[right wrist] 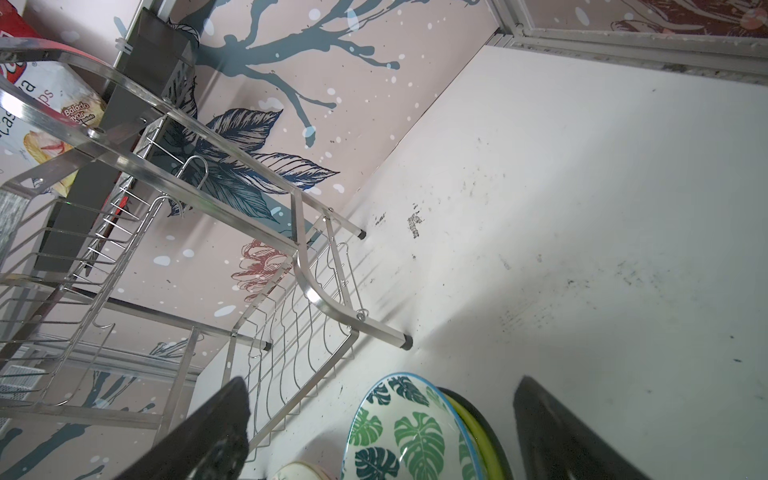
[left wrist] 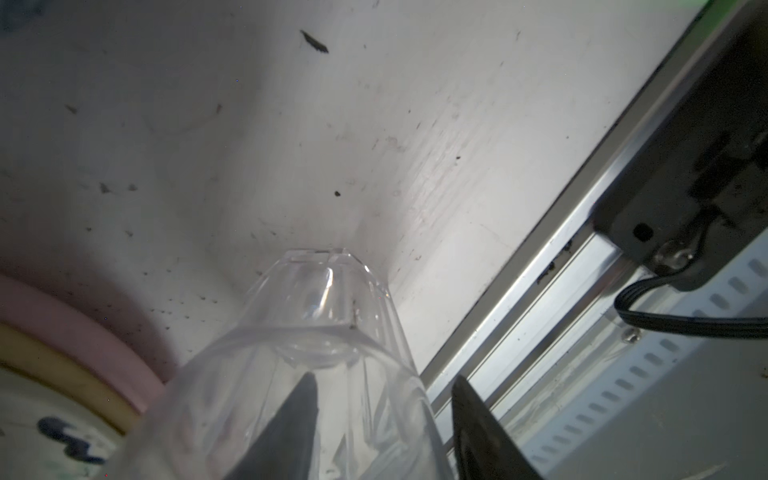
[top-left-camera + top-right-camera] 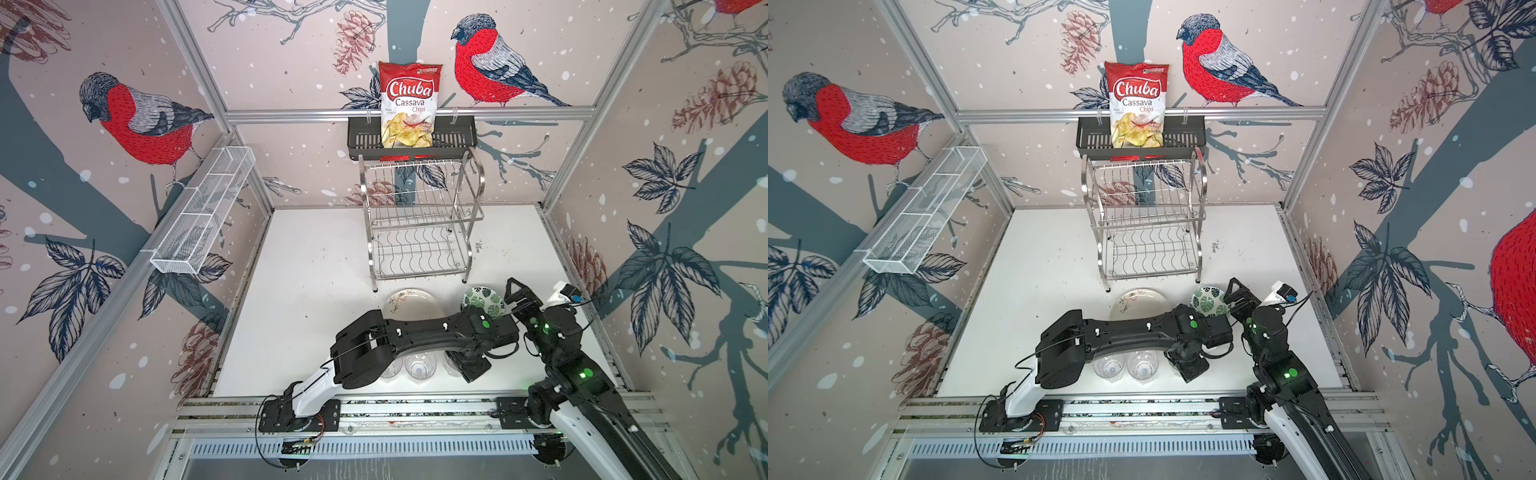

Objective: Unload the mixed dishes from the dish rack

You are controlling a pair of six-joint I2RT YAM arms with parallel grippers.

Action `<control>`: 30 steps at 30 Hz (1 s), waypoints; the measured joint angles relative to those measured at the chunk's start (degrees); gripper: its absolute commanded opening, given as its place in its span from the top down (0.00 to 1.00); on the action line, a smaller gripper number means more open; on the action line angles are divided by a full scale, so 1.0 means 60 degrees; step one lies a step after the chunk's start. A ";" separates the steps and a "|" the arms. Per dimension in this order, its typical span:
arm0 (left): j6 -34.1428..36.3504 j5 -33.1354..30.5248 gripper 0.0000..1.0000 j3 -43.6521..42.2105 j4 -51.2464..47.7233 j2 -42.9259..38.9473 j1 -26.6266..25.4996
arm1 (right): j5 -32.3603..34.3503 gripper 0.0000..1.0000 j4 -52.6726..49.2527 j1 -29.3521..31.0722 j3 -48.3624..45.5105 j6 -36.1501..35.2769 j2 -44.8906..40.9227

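The left claw (image 2: 384, 378) stands partly open and grips nothing; one finger (image 2: 291, 428) shows through the glass from inside a clear tumbler (image 2: 316, 316), and the other finger (image 2: 478, 432) is outside, just beside the wall, so the wall lies loose between them. The tumbler stands upright on the bench (image 2: 291, 145), mouth towards this claw. Beside the claw lies a plate stack: the pink plate (image 2: 62, 307) lowest, the pale yellow plate (image 2: 62, 365) on it, the cream floral plate (image 2: 33, 436) on top. In a top view a second tumbler (image 3: 417, 365) and a third tumbler (image 3: 390, 368) stand upright just to the left of this claw.

The right claw (image 1: 382, 380) is spread wide and holds nothing; the green-leaf bowl (image 1: 407, 432) sits well below its fingers, nested in the lime green bowl (image 1: 471, 419), touching neither finger as far as can be seen.

The dish rack (image 3: 419, 224) stands on the bench beyond both claws, towards the back wall, apart from them; ahead of the right claw's tips its lower wavy tier is in view. Above the rack, the black basket (image 3: 365, 141) holds a chips bag (image 3: 409, 104).
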 measured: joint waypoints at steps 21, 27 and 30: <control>-0.0568 -0.0197 0.35 -0.0375 -0.0029 -0.2102 0.0175 | -0.0331 0.01 0.0208 -0.0149 0.0106 -0.0007 0.0444; -0.1071 -0.0743 0.30 -0.0430 0.0120 -0.3555 0.0248 | -0.0244 0.01 0.0219 -0.0211 0.0415 -0.0339 0.0747; -0.1384 -0.1617 0.15 -0.0863 0.0466 -0.4696 0.0503 | -0.0029 0.01 0.0299 -0.0255 0.0688 -0.0627 0.1016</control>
